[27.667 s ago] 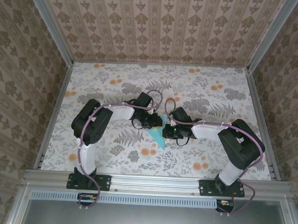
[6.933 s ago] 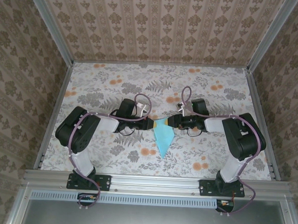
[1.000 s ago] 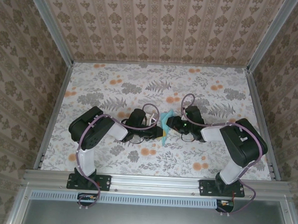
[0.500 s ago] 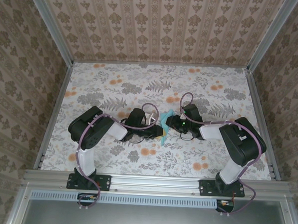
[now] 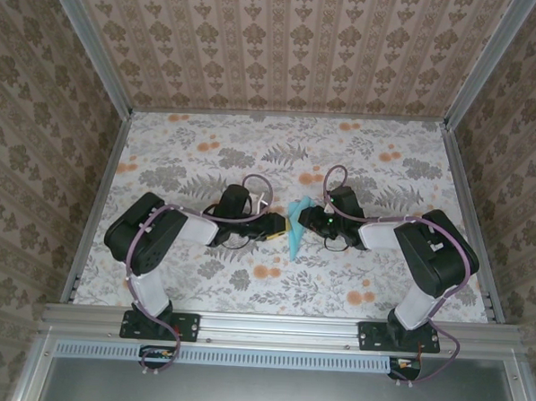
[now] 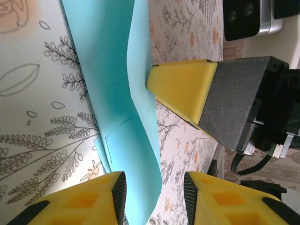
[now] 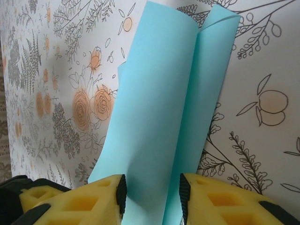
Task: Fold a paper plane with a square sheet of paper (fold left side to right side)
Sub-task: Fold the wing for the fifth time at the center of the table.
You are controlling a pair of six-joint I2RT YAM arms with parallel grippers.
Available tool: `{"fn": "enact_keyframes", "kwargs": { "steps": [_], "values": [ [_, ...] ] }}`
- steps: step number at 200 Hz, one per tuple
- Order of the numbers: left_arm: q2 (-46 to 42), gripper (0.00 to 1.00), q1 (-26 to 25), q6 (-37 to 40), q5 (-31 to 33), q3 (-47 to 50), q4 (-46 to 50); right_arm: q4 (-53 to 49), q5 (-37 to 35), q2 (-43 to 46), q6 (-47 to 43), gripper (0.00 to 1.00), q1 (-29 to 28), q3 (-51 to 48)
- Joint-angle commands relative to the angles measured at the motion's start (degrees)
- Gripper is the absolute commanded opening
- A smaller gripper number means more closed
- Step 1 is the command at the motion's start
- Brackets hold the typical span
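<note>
One paper plane (image 5: 295,231), two grippers (image 5: 282,226) (image 5: 307,219)

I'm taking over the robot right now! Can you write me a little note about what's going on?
Left gripper: open, jaws loosely around the paper plane, not pinching it.
Right gripper: partly open, not pinching the paper.
Paper: mid-table between the grippers, doubled over in a loose curl.
Done: sides brought together.
Left: press the fold flat and crease it.
</note>
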State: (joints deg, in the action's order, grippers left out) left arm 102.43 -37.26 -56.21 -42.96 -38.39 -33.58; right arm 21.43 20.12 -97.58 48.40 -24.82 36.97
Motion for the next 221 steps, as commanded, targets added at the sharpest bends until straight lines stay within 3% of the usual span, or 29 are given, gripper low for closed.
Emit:
{"fn": "enact_keyframes", "kwargs": {
  "steps": [1, 84, 151, 221],
  "values": [
    [1.47, 0.41, 0.41, 2.85, -1.68, -3.45, 3.06, -4.69, -2.86, -3.19, -0.53, 0.38, -0.67, -0.41],
    [7.19, 0.40, 0.45, 2.59, -3.25, -8.60, 2.67, -4.96, -2.57, -2.97, -0.68, 0.38, -0.67, -0.50],
    [9.29, 0.08, 1.30, 6.79, -2.44, -11.12, 6.50, -5.54, -1.60, -1.79, -0.91, 0.39, -0.58, 0.31],
    [9.52, 0.05, 2.19, 13.79, -4.05, -12.98, 11.23, -13.04, -2.06, 6.60, -1.87, 0.50, 0.94, 3.25]
  ]
}}
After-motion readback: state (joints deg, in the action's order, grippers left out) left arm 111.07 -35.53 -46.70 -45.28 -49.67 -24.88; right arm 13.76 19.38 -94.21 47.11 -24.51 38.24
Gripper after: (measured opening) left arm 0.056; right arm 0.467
